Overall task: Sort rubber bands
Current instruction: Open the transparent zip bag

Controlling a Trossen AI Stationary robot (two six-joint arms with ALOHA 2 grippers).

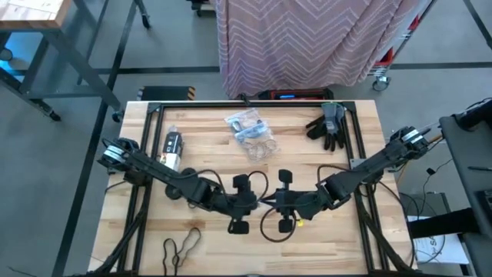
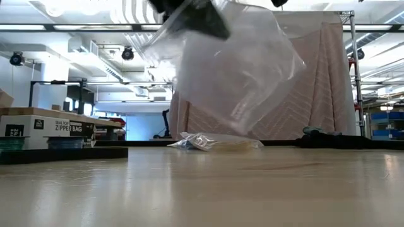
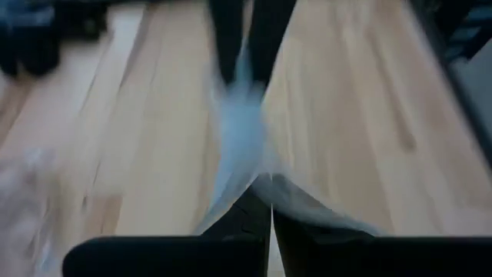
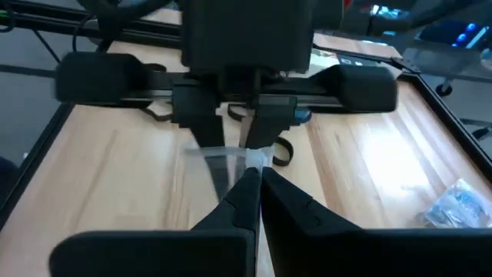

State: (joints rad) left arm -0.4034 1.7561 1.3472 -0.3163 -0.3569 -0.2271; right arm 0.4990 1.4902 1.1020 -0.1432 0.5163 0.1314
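Between left pincer (image 1: pixel 257 201) and right pincer (image 1: pixel 274 202), tip to tip above mid table: a clear plastic bag (image 2: pixel 233 69), hanging off the wood. Both closed tight, each pinching a part of the thin film. No rubber band in either one.

Well apart from the left pincer, out toward the near table edge: loose rubber bands (image 1: pixel 182 246), dark, lying flat on the wood in long limp loops, partly crossing. Behind both pincers, toward the far edge: a second crinkly bag (image 1: pixel 250 131) with something bluish inside, probably more bands, not sure. Near it, further to the right pincer's side, dark grey gloves (image 1: pixel 328 127).

Judged to handle very light, soft and floppy, without own shape; likely to stretch and sag when lifted, and to cling a little to wood and pads because of the rubbery surface. Not fragile. Best to pinch one strand at the loop's rounded end, away from the crossing, to avoid lifting two together. Very thin against the table, so need of a low approach, fingertips nearly touching the wood.

Bag film: smooth, glossy, transparent, wrinkled, probably slippery. Table (image 1: pixel 354 246): pale wooden planks, matt, inside a black metal frame (image 1: pixel 254 102).
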